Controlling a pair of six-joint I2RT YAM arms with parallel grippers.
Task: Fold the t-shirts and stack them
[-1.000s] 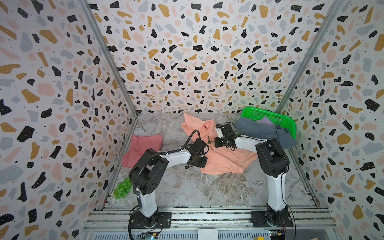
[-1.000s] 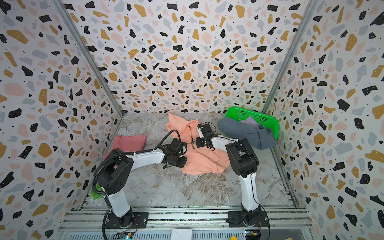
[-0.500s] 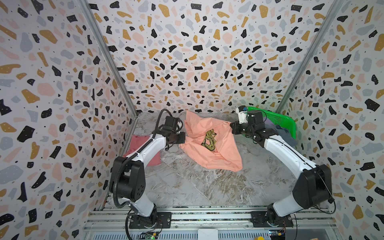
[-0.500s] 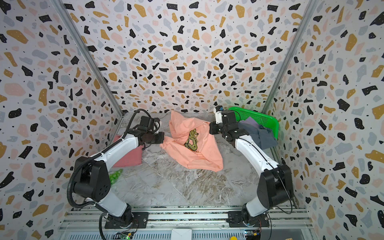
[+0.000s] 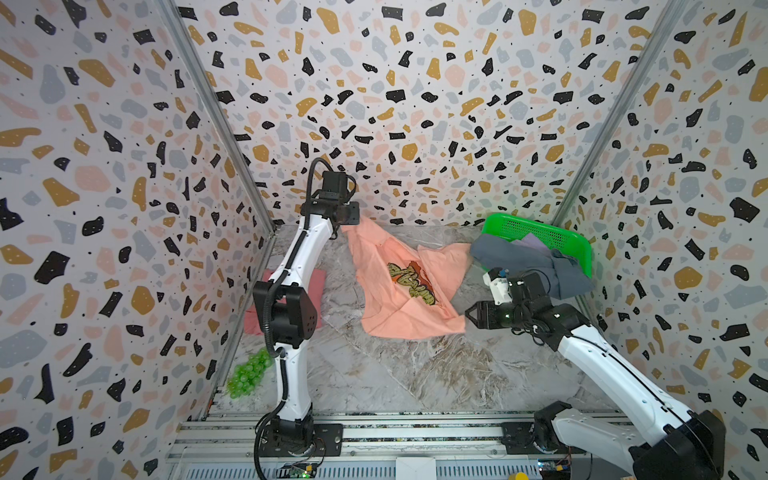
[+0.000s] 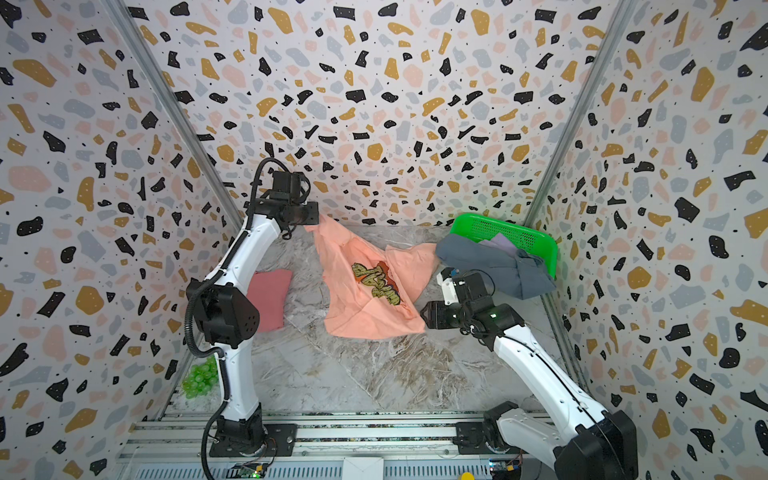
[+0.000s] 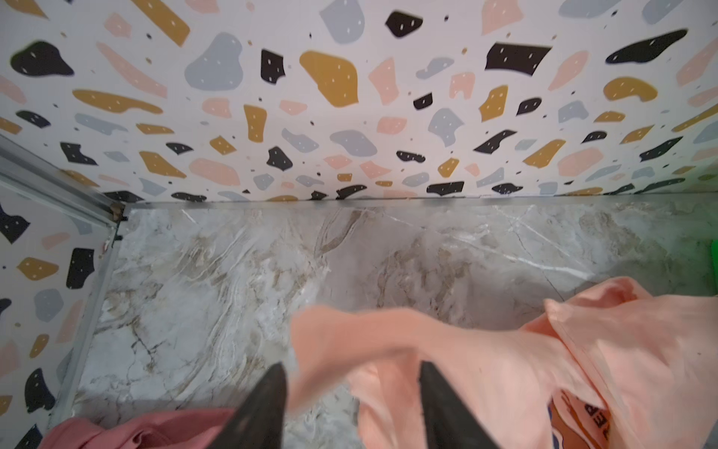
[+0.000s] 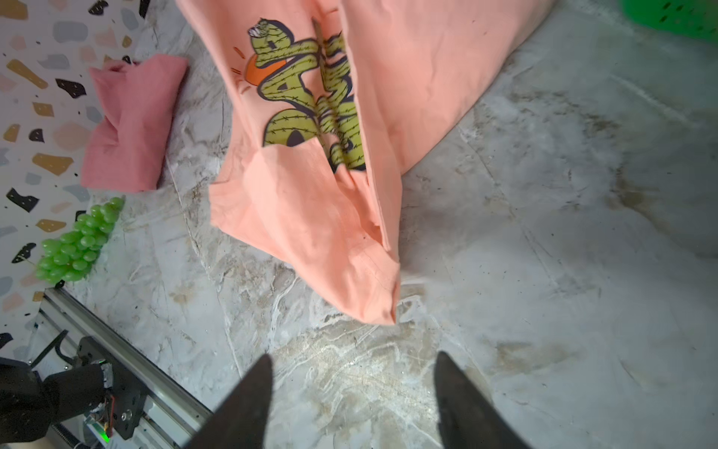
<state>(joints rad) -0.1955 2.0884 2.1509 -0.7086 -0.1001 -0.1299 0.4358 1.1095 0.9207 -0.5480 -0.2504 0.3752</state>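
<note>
On marble table (image 5: 395,374): peach t-shirt (image 5: 384,318) (print up) | left gripper (image 7: 352,366) parted at far corner | right gripper (image 8: 354,355) parted, empty

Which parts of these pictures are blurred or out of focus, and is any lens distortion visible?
Left wrist view: the peach t-shirt flap at the left gripper is smeared by motion, while the wall is sharp. Right wrist view: the print is sharp, and the right gripper looks soft and dark. Both top views: wide-angle distortion slants the corner posts.
</note>
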